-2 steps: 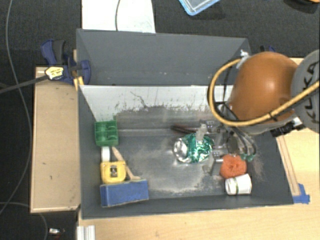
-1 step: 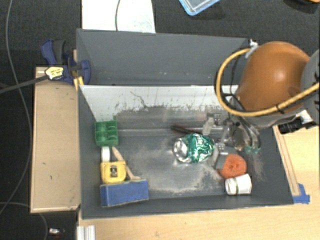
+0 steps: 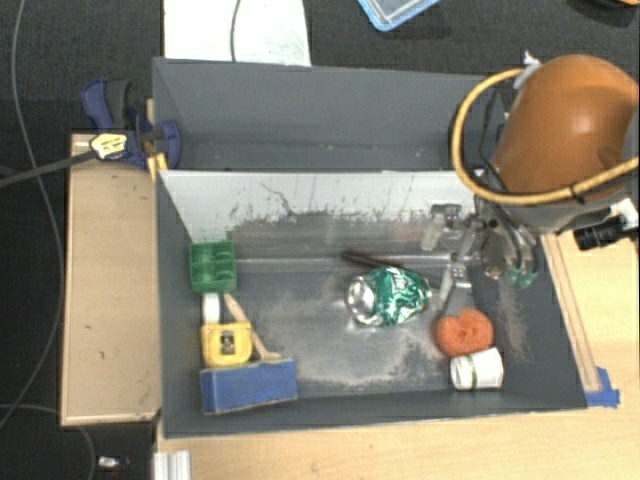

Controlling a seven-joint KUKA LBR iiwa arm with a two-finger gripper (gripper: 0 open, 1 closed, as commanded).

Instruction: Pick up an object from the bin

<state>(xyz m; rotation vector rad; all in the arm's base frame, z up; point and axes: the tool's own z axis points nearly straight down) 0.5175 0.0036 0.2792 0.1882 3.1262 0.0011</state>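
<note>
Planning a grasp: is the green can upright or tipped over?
Tipped over: the green can lies crumpled on its side, its silver end facing the view's left.

A robotics lab bench: a cable-wrapped robot arm hangs over a scuffed grey metal bin.

Grey bin, crushed can, blue sponge

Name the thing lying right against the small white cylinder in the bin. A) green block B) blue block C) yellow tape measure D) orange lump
D: the orange lump lies just above the white cylinder and touches it, at the right side of the bin; the other three lie far off along the left side.
</note>
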